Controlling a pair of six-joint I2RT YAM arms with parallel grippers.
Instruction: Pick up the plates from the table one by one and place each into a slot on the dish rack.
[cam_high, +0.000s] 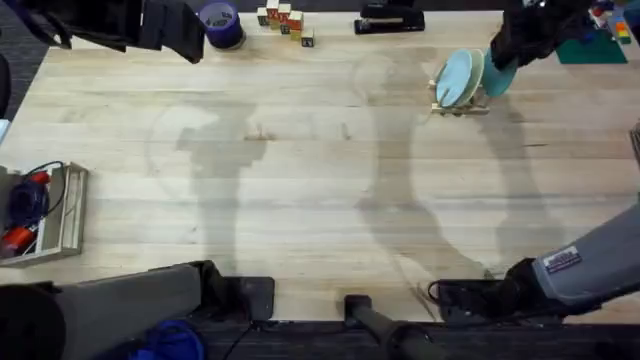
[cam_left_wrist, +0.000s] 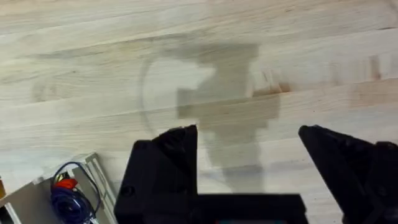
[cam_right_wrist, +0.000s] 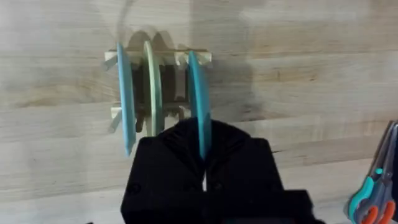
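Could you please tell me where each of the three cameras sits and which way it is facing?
Overhead: above the arm bases, looking down and forward over the table; both arms show.
Left wrist: on the left arm, facing bare tabletop and a tool tray; the left claw is open.
Right wrist: on the right arm, looking down on the dish rack; the right claw grips the teal plate.
Shared: the rack appears overhead and in the right wrist view.

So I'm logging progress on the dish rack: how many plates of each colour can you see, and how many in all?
Pale blue plates: 1, standing in the dish rack.
Cream plates: 1, standing in the rack.
Teal plates: 1, held on edge at the rack by the right tool.
Total: 3 plates.
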